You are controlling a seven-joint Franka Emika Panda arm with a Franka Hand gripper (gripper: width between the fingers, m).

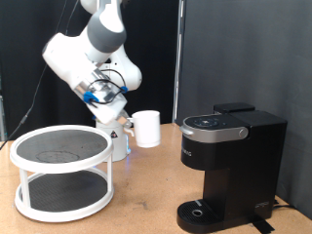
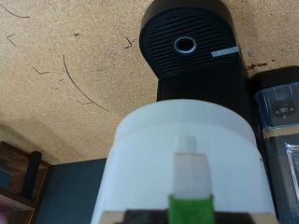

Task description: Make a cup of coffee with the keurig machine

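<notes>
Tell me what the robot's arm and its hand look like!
The arm is chunky and rounded, mostly white with a grey band at one joint. Black cables loop near its wrist. The gripper is white too. In the wrist view, one finger has a pale tip and a bright green part below.

Plain white cup (image 1: 146, 128), black keurig machine (image 1: 229, 168) with silver-grey lid band, white two-tier rack (image 1: 61, 174) with dark mesh shelves, white-and-grey robot arm (image 1: 91, 54), speckled tan worktop (image 1: 146, 200), black backdrop curtain (image 1: 234, 49), green-and-white fingertip (image 2: 191, 191)
</notes>
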